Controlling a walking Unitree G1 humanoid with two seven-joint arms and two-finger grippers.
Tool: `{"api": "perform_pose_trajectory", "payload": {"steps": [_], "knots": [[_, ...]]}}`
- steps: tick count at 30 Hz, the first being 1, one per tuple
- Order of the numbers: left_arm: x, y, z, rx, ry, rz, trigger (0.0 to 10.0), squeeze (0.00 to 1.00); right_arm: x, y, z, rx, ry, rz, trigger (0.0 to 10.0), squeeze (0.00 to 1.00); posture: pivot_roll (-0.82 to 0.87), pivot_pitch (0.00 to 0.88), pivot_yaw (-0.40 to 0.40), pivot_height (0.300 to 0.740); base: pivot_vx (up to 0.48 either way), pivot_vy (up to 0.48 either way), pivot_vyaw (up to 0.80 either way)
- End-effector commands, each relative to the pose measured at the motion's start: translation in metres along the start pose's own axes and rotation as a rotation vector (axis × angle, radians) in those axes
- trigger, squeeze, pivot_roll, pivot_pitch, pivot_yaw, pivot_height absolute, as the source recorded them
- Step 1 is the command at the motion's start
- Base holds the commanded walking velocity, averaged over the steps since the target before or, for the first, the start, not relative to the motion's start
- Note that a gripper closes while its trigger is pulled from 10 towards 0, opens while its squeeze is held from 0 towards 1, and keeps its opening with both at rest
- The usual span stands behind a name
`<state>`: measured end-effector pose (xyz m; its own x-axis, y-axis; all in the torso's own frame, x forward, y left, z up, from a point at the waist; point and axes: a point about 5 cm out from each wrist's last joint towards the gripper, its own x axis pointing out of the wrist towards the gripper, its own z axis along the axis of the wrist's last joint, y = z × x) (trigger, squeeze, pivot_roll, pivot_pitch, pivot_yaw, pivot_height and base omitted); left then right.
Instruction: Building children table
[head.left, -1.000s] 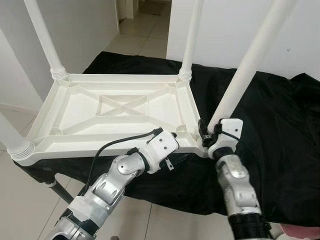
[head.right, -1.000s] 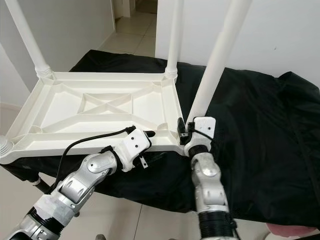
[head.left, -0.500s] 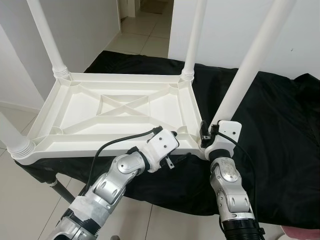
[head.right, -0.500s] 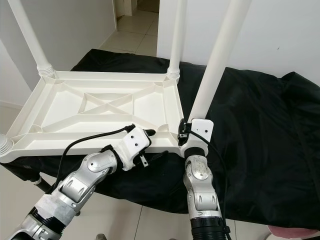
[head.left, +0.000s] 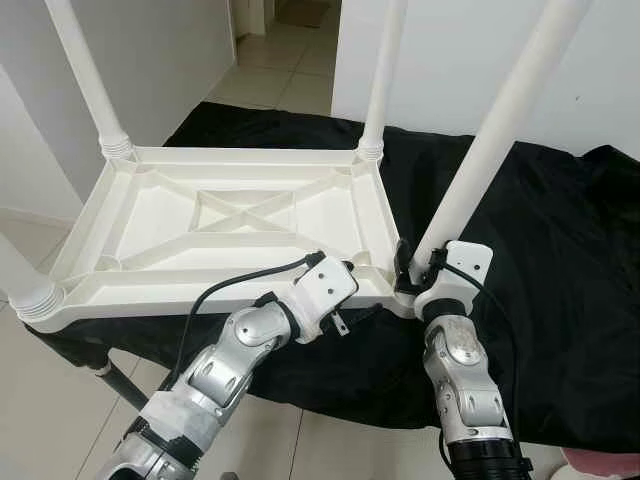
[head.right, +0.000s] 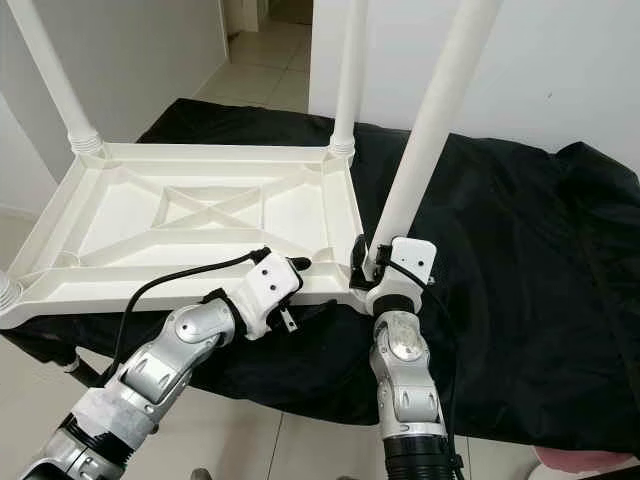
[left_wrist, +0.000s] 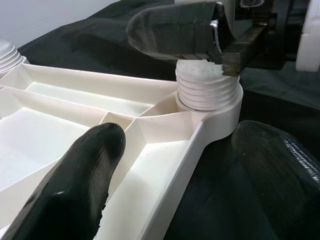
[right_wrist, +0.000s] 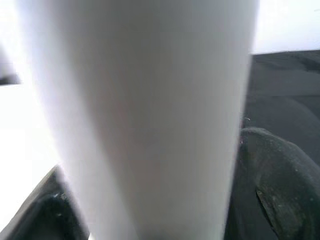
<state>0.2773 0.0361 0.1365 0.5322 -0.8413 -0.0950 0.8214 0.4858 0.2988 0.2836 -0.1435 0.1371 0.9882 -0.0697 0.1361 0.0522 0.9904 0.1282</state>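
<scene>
A white plastic children's table (head.left: 150, 215) lies upside down on a black cloth, with its legs pointing up. My right gripper (head.left: 415, 265) is shut on the near-right leg (head.left: 490, 150) just above its ribbed base (left_wrist: 207, 82), which sits in the corner socket. In the right wrist view that leg (right_wrist: 145, 115) stands between the black fingers (right_wrist: 270, 190). My left gripper (head.left: 352, 280) is open and straddles the table's near rim (left_wrist: 170, 185) beside that corner, one finger (left_wrist: 90, 175) inside the frame and the other outside.
Three other legs stand at the far-left (head.left: 85, 75), far-right (head.left: 382, 75) and near-left (head.left: 25, 285) corners. The black cloth (head.left: 560, 250) spreads to the right. A white wall (head.left: 600, 60) rises behind it. A tiled doorway (head.left: 275, 45) opens at the back. A dark support leg (head.left: 125, 380) stands below.
My right wrist has turned and shifted a little around the base of the near-right leg while keeping hold. The left gripper stays at the rim.
</scene>
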Motion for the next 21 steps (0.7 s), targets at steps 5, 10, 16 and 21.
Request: {"api": "perform_pose_trajectory", "payload": {"steps": [5, 10, 16, 21], "knots": [[0.000, -0.001, 0.002, 0.020, 0.003, -0.020, 10.0, 0.00, -0.002, -0.016, -0.007, 0.005, 0.011, 0.156, 10.0, 0.00, -0.06, 0.000, -0.021, 0.740, 0.000, 0.000, 0.00], [0.001, -0.004, 0.002, 0.010, 0.006, -0.042, 10.0, 0.00, 0.003, -0.025, -0.007, -0.037, 0.015, 0.274, 10.0, 0.00, -0.06, 0.000, -0.020, 0.740, 0.000, 0.000, 0.00], [0.002, -0.007, 0.002, 0.001, 0.010, -0.061, 10.0, 0.00, 0.011, -0.034, -0.005, -0.062, 0.025, 0.388, 10.0, 0.00, -0.06, 0.000, -0.016, 0.740, 0.000, 0.000, 0.00], [0.005, -0.011, 0.003, -0.006, 0.005, -0.077, 10.0, 0.00, 0.018, -0.038, -0.004, -0.091, 0.042, 0.505, 10.0, 0.00, -0.07, 0.000, -0.012, 0.740, 0.000, 0.000, 0.00]]}}
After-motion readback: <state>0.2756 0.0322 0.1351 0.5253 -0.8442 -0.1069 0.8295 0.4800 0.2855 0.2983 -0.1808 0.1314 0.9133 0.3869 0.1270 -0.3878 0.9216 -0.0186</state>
